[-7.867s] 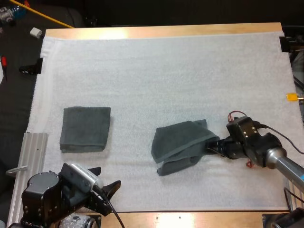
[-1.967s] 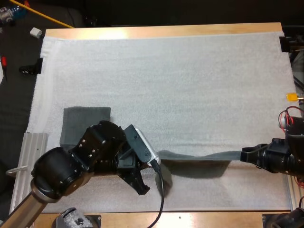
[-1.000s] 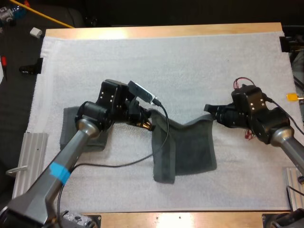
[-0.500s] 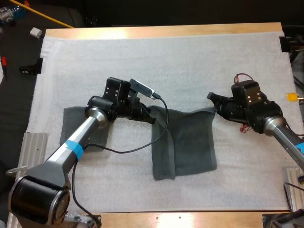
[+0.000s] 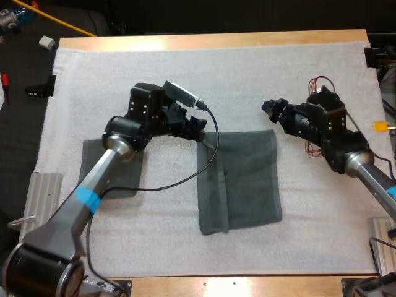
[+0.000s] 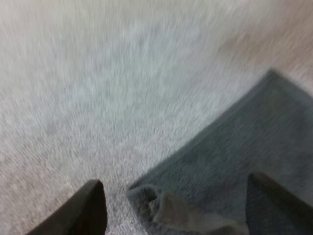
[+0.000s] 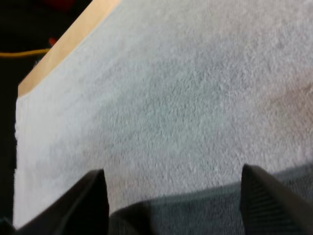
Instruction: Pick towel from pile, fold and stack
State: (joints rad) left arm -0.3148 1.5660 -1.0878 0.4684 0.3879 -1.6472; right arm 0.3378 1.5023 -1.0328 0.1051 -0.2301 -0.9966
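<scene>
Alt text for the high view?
A dark grey-green towel lies flat on the mat, left gripper at its far-left corner, right gripper beyond its far-right corner. A folded towel sits left of it, partly under the left arm.

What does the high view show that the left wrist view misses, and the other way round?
The high view adds the folded towel, partly behind the left arm, and the right claw, open just beyond the far right corner of the spread towel. The left wrist view adds a close look at that towel's far left corner, slightly curled up, between the fingers of the open left claw. Both share the spread towel lying on the white mat.
</scene>
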